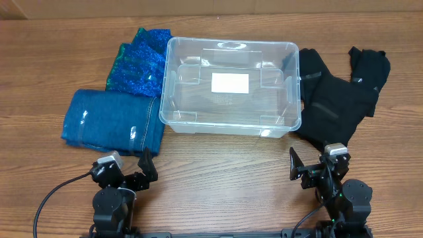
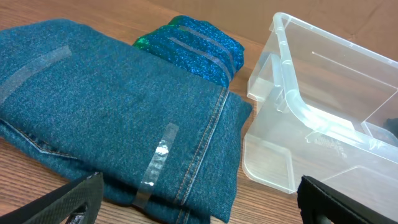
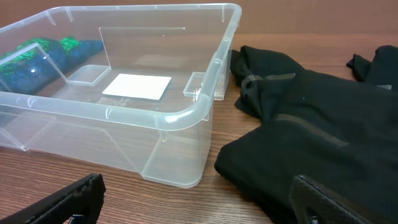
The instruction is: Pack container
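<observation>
Clear container (image 1: 225, 122) beyond both spread jaws

The container (image 1: 231, 41) stands mid-table (image 1: 225, 175), toward the far side, with a label (image 1: 230, 83) on its base. The jeans (image 1: 109, 122) lie to its left, against its near-left corner. The sequin fabric (image 1: 140, 63) lies behind them, beside the container's left wall. A spread garment (image 1: 334, 99) lies along the right wall. The left gripper (image 1: 147, 165) sits in front of the jeans, and the right gripper (image 1: 295, 164) in front of the garment.
</observation>
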Controlling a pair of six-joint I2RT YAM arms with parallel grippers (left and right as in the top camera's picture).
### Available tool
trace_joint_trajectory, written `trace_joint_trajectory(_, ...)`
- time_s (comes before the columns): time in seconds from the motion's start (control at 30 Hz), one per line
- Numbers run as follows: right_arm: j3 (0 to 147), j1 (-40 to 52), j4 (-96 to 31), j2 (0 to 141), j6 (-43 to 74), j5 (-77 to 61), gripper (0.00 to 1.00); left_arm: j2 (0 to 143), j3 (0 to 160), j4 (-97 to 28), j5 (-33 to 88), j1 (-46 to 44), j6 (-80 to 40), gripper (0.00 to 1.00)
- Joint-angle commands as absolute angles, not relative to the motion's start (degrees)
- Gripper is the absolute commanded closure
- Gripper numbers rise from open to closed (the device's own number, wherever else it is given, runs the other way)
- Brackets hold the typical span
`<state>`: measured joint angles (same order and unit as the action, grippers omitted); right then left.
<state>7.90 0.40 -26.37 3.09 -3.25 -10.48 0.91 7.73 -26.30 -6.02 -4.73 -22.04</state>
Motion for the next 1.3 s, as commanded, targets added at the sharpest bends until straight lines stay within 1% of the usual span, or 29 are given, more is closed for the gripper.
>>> trace_joint_trajectory(0.0,7.55,0.25,-26.22,2.48,-3.44,-10.35,0.00,0.64,7.46,-26.15,-5.96,-4.45,-20.97,0.00)
trace_joint_trajectory(0.73,7.55,0.25,-26.22,2.70,-3.44,-10.35,0.00,0.64,7.46,-26.15,-5.96,-4.45,-21.08,0.00)
trace_joint_trajectory(0.9,7.55,0.25,-26.24,2.70,-3.44,-10.35,0.00,0.64,7.46,-24.49,0.01,-4.47,-31.44,0.00)
trace_joint_trajectory(1.03,7.55,0.25,-26.24,2.70,-3.44,-10.35,0.00,0.64,7.62,-26.59,4.16,-4.47,-30.28,0.00)
trace_joint_trajectory(1.2,7.55,0.25,-26.24,2.70,-3.44,-10.35,0.00,3.51,14.70,-33.15,5.41,-4.43,-30.09,0.00)
trace_joint_trajectory(1.23,7.55,0.25,-26.24,2.70,-3.44,-10.35,0.00,5.65,17.47,-34.81,5.34,-4.40,-30.33,0.00)
trace_joint_trajectory(1.27,7.55,0.25,-26.24,2.70,-3.44,-10.35,0.00,11.86,23.68,-37.19,4.62,-4.40,-30.44,0.00)
